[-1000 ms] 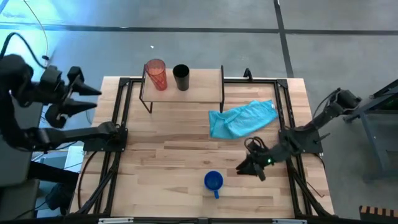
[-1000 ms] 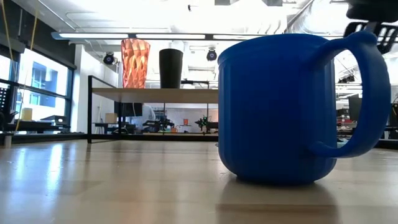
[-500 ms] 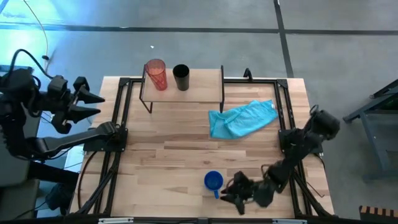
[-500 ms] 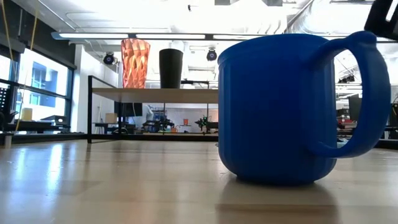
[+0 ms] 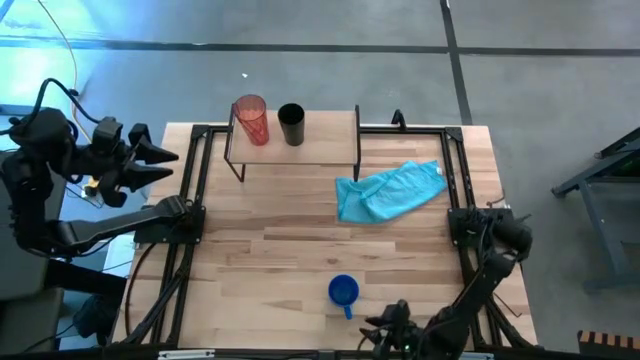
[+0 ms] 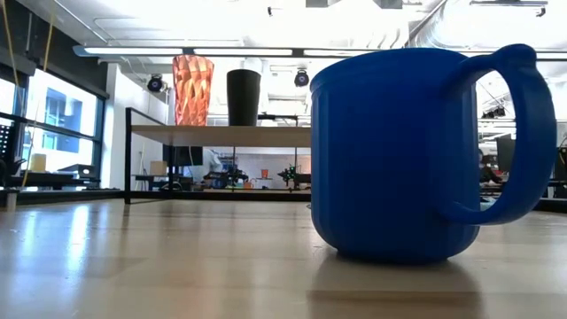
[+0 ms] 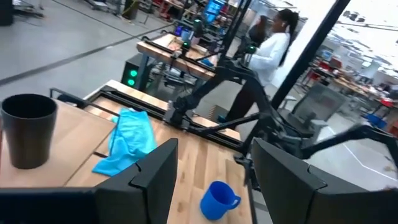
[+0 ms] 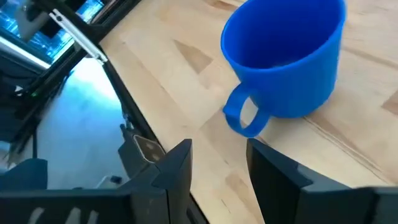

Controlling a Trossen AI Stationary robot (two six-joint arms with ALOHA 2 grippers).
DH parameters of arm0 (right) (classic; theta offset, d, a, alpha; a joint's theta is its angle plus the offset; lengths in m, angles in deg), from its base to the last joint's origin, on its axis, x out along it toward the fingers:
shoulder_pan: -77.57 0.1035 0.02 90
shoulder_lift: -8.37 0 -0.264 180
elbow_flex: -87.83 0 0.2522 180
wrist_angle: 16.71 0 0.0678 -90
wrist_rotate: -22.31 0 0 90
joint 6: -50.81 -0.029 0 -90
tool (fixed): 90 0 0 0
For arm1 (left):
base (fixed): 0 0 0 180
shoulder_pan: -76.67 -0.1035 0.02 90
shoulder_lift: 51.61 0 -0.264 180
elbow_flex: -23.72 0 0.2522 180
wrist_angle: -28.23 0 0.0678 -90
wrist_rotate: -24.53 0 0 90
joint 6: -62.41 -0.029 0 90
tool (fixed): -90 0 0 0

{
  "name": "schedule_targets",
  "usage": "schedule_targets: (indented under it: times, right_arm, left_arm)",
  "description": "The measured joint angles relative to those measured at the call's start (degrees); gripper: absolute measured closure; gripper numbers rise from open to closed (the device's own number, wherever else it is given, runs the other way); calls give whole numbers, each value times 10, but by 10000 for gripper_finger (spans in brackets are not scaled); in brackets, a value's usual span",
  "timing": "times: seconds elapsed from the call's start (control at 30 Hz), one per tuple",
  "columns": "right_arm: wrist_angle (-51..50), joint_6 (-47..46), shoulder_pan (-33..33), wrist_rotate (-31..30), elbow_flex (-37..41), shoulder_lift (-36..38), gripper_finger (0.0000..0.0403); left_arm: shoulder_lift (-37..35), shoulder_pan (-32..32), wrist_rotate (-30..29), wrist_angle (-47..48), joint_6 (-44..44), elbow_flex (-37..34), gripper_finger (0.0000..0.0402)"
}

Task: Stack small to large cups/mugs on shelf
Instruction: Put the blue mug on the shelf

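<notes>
Fingers (image 8: 177, 165) of R arm apart nr upright blue mug (image 8: 286, 59) w/ handle.

Overhead looks straight down; low view hugs tabletop; both share blue mug (image 5: 343, 291).

From overhead, you see most of the right end effector (image 5: 385, 335) to the lower right of the blue mug (image 5: 343, 291), its lower edge near the frame edge. At bench level, that mug hides the shelf's (image 6: 221, 135) right end.

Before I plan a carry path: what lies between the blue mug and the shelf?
Bare tabletop between blue mug and shelf, per the high view; the light-blue cloth lies right of that line.
</notes>
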Motion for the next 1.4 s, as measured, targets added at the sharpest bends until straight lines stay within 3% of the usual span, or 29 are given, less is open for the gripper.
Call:
schedule_targets:
  times: [0.43, 0.93, 1.13, 1.4]
  right_arm:
    - [-115, -19, -64, 8, -137, -72, 258]
    - [-136, -92, -79, 87, -141, -73, 273]
    - [-146, -92, -83, 87, -141, -73, 299]
    - [-154, -100, -86, 90, -141, -73, 301]
  left_arm:
    - [0, 0, -12, -2, -49, 0, 208]
    - [-7, 0, 26, 3, -94, 1, 208]
    - [-8, 0, 26, 6, -97, 1, 208]
    - [-8, 0, 26, 7, -93, 1, 208]
